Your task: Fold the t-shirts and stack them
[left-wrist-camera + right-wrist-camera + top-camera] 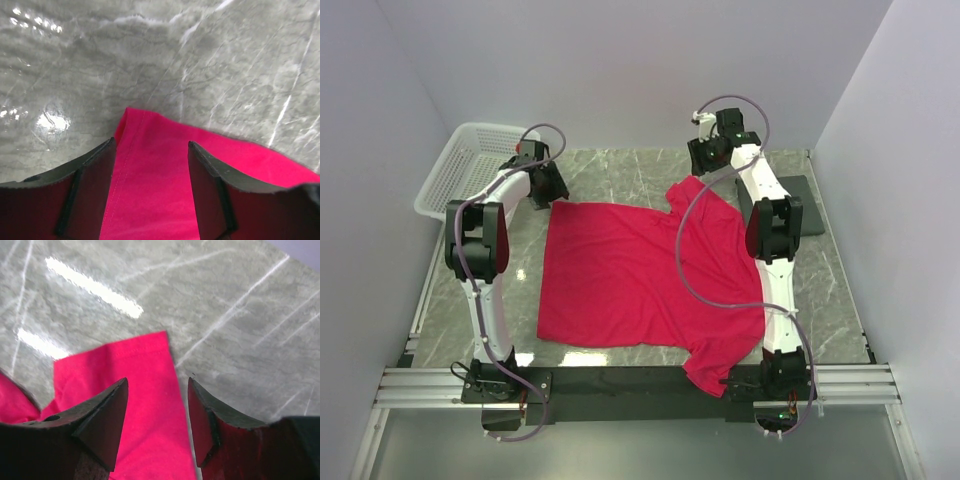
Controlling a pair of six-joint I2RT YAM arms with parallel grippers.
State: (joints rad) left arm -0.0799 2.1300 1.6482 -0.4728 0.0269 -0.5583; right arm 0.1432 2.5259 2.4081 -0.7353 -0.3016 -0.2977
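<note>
A crimson t-shirt (630, 275) lies spread flat on the marble table, one sleeve at the far right and one at the near right edge. My left gripper (548, 187) is open over the shirt's far left corner; in the left wrist view that hemmed corner (150, 180) lies between the open fingers. My right gripper (708, 155) is open over the far sleeve; in the right wrist view the sleeve's edge (150, 390) lies between the open fingers. Neither gripper holds fabric.
A white mesh basket (460, 170) stands tilted at the far left against the wall. A dark grey mat (805, 200) lies at the far right. The right arm's cable loops over the shirt. Walls close in on three sides.
</note>
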